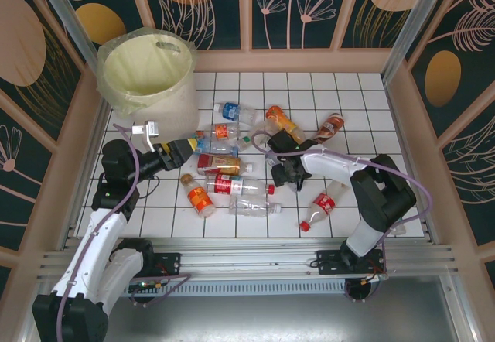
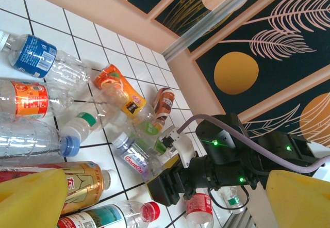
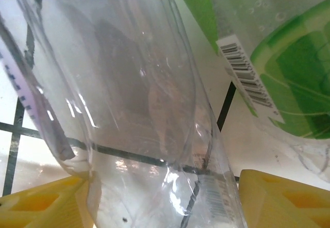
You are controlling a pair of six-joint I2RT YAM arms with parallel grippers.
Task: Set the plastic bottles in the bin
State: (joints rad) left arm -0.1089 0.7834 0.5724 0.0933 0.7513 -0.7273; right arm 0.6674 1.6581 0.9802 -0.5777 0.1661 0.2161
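Item: clear bottle (image 3: 144, 109), a bare stretch of its body, lying flat on the white-tiled tabletop (image 1: 387, 117) amid the scatter.

Position relative to my right tool (image 1: 288, 173): directly beneath it and between its fingers (image 3: 283, 202). The long axis runs across the line on which they close, so they meet its round sides, not its ends.

Tool state: jaws part-way in, each finger at or against a wall of the bottle. Whether that is a firm hold I cannot tell.

Neighbour: green-labelled bottle (image 3: 289, 58), just beside it, outside the right-hand finger.

Destination: bin (image 1: 166, 102), far-left corner, well apart from this tool, across the pile.

My left tool (image 1: 182, 150): nearer the bin, jaws wide, holding nothing, pointed at the bottles (image 1: 224, 164) heaped before it.

Judgement: the lift must clear the heap before swinging left.
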